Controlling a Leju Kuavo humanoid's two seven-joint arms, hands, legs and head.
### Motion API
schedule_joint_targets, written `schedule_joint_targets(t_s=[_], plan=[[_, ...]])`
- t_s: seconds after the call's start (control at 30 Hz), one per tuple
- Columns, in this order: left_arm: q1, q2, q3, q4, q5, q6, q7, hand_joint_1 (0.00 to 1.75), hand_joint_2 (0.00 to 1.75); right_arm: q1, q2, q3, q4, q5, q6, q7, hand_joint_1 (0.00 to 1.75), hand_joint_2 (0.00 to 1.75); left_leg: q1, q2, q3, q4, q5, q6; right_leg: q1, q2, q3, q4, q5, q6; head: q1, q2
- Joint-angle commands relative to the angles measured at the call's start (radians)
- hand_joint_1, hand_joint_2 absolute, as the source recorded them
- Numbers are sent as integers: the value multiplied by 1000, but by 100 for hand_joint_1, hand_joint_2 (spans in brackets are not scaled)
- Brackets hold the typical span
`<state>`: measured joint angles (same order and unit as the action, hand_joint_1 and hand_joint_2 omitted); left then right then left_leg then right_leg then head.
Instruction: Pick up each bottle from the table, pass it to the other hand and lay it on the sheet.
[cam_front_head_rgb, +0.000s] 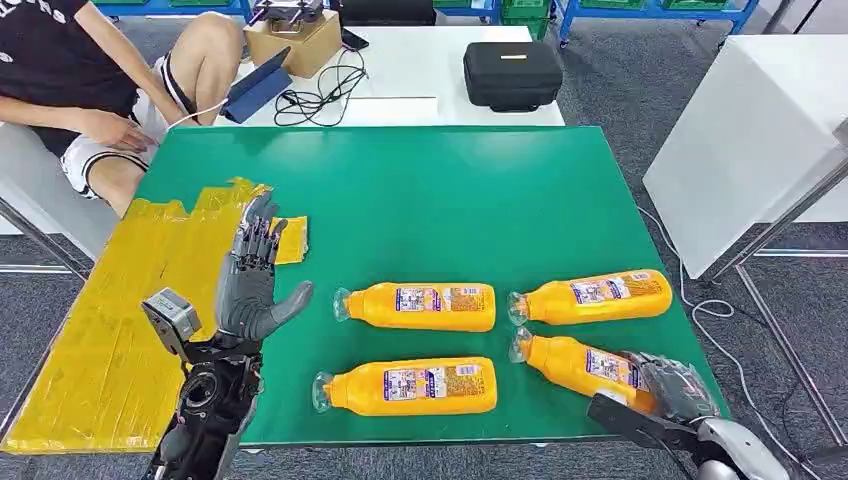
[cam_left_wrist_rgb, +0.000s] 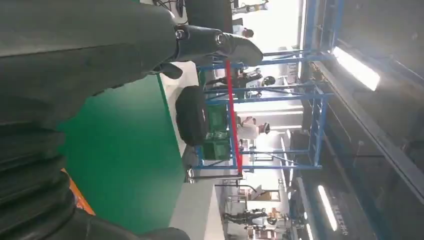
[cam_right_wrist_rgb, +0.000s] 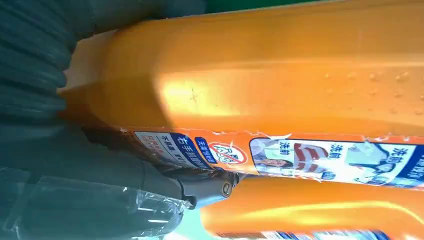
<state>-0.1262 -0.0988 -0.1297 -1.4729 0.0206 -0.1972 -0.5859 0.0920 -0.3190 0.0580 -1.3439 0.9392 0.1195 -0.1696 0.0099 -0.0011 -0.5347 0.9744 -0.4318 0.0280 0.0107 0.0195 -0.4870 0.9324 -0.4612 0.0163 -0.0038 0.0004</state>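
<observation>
Several orange bottles lie on their sides on the green table (cam_front_head_rgb: 450, 200): two at the back (cam_front_head_rgb: 420, 306) (cam_front_head_rgb: 595, 296) and two at the front (cam_front_head_rgb: 410, 386) (cam_front_head_rgb: 575, 364). My right hand (cam_front_head_rgb: 672, 390), wrapped in clear plastic, grips the base end of the front right bottle, which rests on the table. In the right wrist view that bottle (cam_right_wrist_rgb: 260, 75) sits against my palm, with a finger at its label. My left hand (cam_front_head_rgb: 252, 285) is raised, fingers spread and holding nothing, over the edge of the yellow sheet (cam_front_head_rgb: 110, 320). In the left wrist view it (cam_left_wrist_rgb: 75, 55) hangs above the green table (cam_left_wrist_rgb: 125, 150).
A person (cam_front_head_rgb: 100, 90) sits at the back left, close to the sheet's far corner. Behind the green table a white table carries a black case (cam_front_head_rgb: 512, 72), a cardboard box (cam_front_head_rgb: 295, 40) and cables. A white cabinet (cam_front_head_rgb: 750, 150) stands to the right.
</observation>
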Motion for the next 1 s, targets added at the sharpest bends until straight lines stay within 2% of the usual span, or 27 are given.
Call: schedule_joint_targets(t_s=[0.03,0.07,0.13,0.27,0.5,0.6,0.7,1.0], plan=[[60,-12,28,-39,-17,28,-12,0,175,45,253,-148,-173,-211,-20,-123,175,175,0,-1,-4,-2,0,-2,0,-2,-2,0,-1,0,0,0],[70,-17,26,-44,-23,35,-10,0,175,36,278,-164,-188,-248,-24,-102,175,175,0,0,-5,-2,0,-3,0,-2,-4,1,-1,0,0,0],[85,-31,27,-43,-32,46,-9,0,175,30,296,-159,-203,-228,-91,-77,175,175,0,1,-6,-1,0,-2,1,1,-4,1,-1,0,0,0],[96,-47,31,-39,-47,60,-11,0,175,57,318,-168,-219,-265,-175,-115,175,175,0,-3,-12,-1,2,-2,0,-3,-10,2,-2,1,0,0],[99,-46,32,-40,-47,60,-11,0,175,62,318,-167,-221,-266,-178,-117,175,175,0,-3,-21,-1,2,-3,0,-3,-17,3,-1,0,0,0],[118,-47,34,-63,-61,57,-1,0,175,82,347,-173,-258,-335,-263,-166,175,175,0,-3,-20,-1,2,-3,-1,-4,-17,3,-2,1,0,0],[122,-38,-17,-99,-101,22,29,0,175,77,372,-156,-277,-383,-330,-194,175,175,0,-3,-23,-1,2,-3,-1,-3,-19,3,-2,0,0,0],[107,-38,-34,-99,-102,10,52,0,175,61,365,-140,-264,-407,-340,-202,175,175,0,-3,-22,-1,2,-3,-1,-4,-19,3,-2,1,0,0]])
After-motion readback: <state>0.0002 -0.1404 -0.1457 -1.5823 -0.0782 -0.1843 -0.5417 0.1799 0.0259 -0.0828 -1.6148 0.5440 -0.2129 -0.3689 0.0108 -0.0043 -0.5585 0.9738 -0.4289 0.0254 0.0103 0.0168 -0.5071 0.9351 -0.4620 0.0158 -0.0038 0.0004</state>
